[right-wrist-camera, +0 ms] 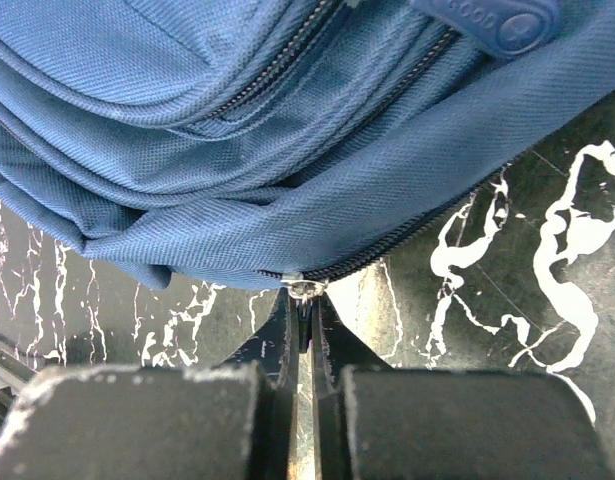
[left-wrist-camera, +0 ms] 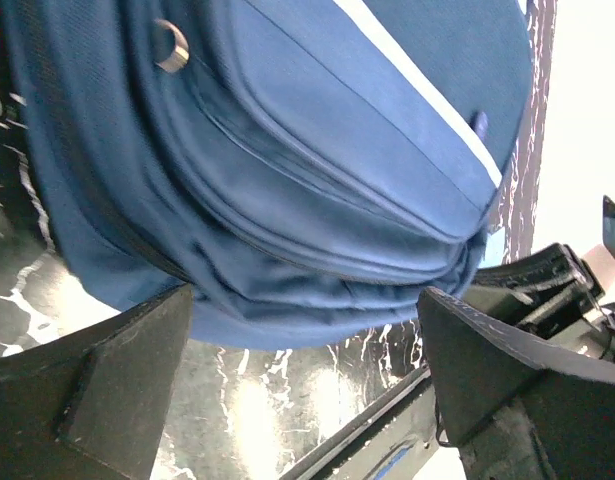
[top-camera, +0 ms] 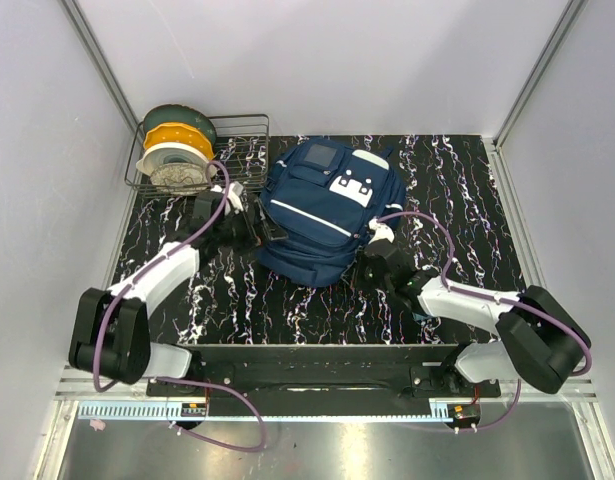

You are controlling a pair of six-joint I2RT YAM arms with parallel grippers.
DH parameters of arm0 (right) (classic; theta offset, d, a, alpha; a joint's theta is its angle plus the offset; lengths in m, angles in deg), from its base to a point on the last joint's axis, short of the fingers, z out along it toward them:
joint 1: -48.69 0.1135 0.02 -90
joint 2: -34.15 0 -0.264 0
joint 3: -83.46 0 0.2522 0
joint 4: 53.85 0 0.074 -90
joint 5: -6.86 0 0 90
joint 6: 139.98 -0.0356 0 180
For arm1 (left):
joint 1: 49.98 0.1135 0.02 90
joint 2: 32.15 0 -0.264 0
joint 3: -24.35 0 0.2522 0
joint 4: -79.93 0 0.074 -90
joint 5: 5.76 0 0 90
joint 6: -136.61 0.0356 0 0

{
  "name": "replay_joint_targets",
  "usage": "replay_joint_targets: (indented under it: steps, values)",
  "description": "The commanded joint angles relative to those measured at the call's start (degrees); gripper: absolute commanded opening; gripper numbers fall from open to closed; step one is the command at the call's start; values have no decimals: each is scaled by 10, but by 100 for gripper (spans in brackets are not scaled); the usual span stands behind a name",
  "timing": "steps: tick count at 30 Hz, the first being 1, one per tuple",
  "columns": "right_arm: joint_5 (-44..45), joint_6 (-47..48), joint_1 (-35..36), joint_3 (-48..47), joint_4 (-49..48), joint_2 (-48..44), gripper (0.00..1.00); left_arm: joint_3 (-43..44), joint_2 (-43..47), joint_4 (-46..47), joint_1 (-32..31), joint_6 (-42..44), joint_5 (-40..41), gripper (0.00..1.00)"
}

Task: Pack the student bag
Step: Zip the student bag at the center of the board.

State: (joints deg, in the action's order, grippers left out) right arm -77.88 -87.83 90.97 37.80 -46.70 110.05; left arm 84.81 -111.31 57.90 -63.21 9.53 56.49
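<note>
My left gripper [left-wrist-camera: 305,335] stands spread wide beside the large navy blue fabric backpack [top-camera: 325,215]. My right gripper [right-wrist-camera: 306,312], fingers pressed together, pinches its small silver metal zipper pull [right-wrist-camera: 305,289].

Navy blue student bag [top-camera: 317,225] with white stripe, white patches, grey square patch; black worktop [top-camera: 467,190] veined white; green, yellow and white dishes [top-camera: 177,150]
</note>
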Motion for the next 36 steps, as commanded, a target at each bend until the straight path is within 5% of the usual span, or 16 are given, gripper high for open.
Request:
replay_joint_targets:
  steps: [1,6,17,21,25,26,31,36]
  values:
    - [-41,-10,-4,-4,-60,9,0,-48,66,39,-61,-61,82,99]
    - [-17,-15,-4,6,-67,4,0,-83,103,81,-117,-128,134,99]
    - [-29,-21,-4,15,-65,-4,0,-11,77,96,-186,-94,146,99]
    - [-13,-20,-4,20,-50,-23,0,16,180,49,-303,25,434,99]
    - [-5,-21,-4,23,-49,-30,0,-5,191,76,-306,25,538,99]
    - [-6,-18,-4,22,-48,-30,0,-12,183,81,-279,-5,528,99]
    - [-7,-14,-4,16,-41,-26,0,-29,129,128,-179,-76,217,99]
    - [-2,-14,-5,18,-39,-32,0,20,90,20,-216,-58,295,99]
